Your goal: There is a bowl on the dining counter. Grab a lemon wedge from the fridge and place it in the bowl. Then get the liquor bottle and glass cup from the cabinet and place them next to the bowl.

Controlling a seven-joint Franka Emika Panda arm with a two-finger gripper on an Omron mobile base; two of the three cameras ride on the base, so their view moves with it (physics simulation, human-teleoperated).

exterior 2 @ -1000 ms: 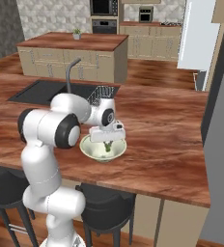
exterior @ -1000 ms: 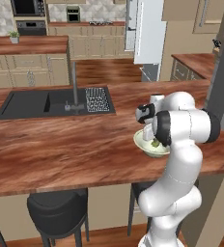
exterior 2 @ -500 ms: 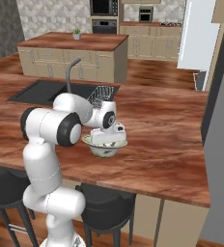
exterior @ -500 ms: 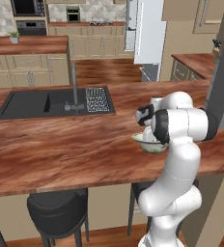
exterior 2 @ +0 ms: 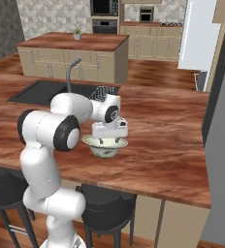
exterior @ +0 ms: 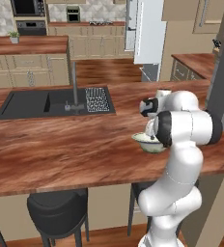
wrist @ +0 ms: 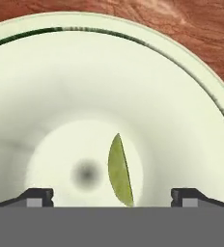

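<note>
The pale greenish-white bowl [wrist: 85,87] sits on the reddish-brown dining counter [exterior: 61,149], near its front edge. A yellow-green lemon wedge [wrist: 121,169] lies free on the bowl's bottom, right of centre. My gripper [wrist: 112,197] hangs open just above the bowl, pointing down into it, its fingertips [wrist: 34,197] wide apart and touching nothing. In the right base view the gripper [exterior 2: 108,139] dips into the bowl [exterior 2: 104,146]. From the left base view my forearm covers the right half of the bowl [exterior: 145,141]. The liquor bottle, glass cup and cabinet are out of view.
A black sink [exterior: 32,103] with an arched faucet [exterior: 74,87] and a dish rack [exterior: 97,99] lies left of the bowl. Dark stools [exterior: 58,207] stand under the counter's front edge. The pale fridge [exterior 2: 201,34] stands beyond the counter.
The hand has sunk a little closer to the bowl. The bowl's tilt has changed.
</note>
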